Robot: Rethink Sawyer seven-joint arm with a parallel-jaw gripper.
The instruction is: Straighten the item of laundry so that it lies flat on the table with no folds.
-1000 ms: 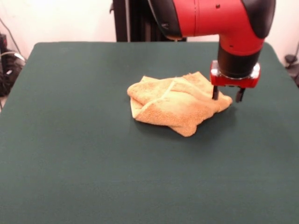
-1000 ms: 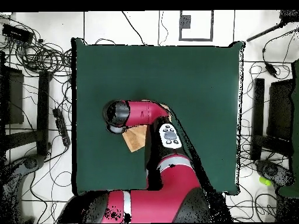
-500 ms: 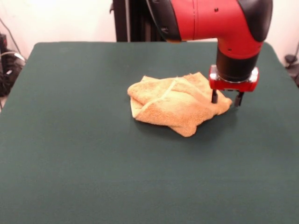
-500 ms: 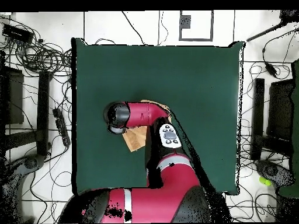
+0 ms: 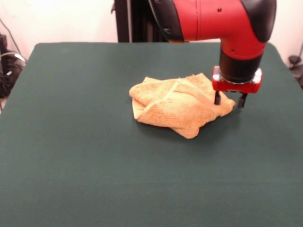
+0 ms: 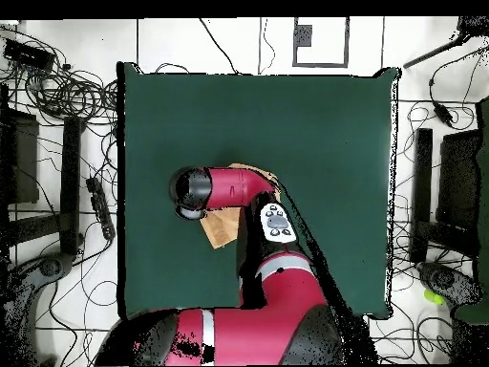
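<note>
The orange-yellow towel (image 5: pixel 177 104) lies crumpled and folded over itself near the middle of the dark green table (image 5: pixel 94 165). My gripper (image 5: pixel 229 100) is open and low at the towel's right corner in the front view, one finger (image 5: pixel 217 98) over the cloth, the other just off it. In the overhead view the arm covers most of the towel (image 6: pixel 222 229), and the gripper is hidden under the wrist.
The red arm (image 5: pixel 213 21) comes down from the top right in the front view. Cables and equipment (image 6: pixel 57 96) lie on the floor around the table in the overhead view.
The gripper has come down slightly at the towel's right corner. The towel has not moved.
</note>
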